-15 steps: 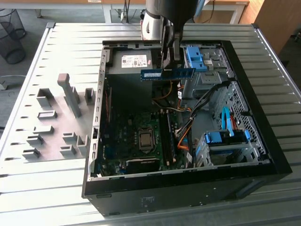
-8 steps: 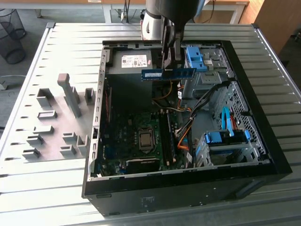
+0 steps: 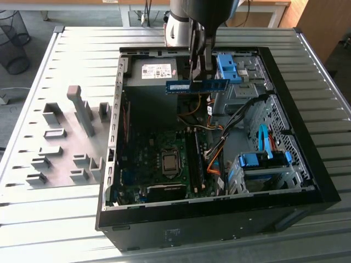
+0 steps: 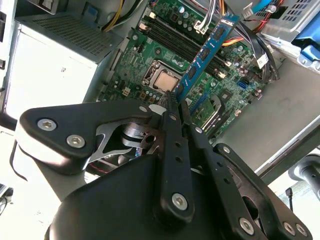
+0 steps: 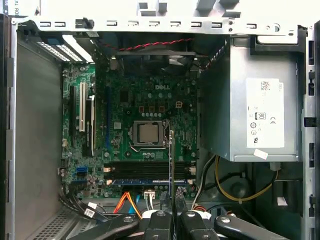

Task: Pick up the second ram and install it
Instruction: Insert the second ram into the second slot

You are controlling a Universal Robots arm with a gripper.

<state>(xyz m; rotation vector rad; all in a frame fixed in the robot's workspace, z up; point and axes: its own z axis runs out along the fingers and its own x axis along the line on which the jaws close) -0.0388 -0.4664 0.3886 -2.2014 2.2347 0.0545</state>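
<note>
The second ram [image 3: 197,86] was held level in the air above the open computer case [image 3: 219,222], over the half of the case towards the top of the exterior view and clear of everything inside it. The gripper [image 3: 199,76] was clamped on the stick's upper long edge, near its middle, with the fingers [image 4: 172,125] pressed together on the board. In the second wrist view the second ram [image 4: 205,52] was seen running away from the gripper [image 4: 176,102], its row of dark chips turned to the camera. In the first wrist view the second ram [image 5: 171,155] was seen edge-on as a thin upright line rising from the gripper [image 5: 172,212]. Inside the case, beneath the held stick, the motherboard [image 3: 156,164] lay flat on the case floor with its processor socket [image 3: 170,163] uncovered. The memory slots [image 5: 150,170] lay beside that socket, and a blue strip [image 5: 150,181] was seen along one of them. The power supply [image 3: 153,74] sat in a case corner. Blue drive-bay clips [image 3: 227,66] were mounted along the case side at the exterior view's right. Outside the case, on the slatted tabletop [image 3: 55,219], a grey fixture [image 3: 71,142] stood at the exterior view's left.
</note>
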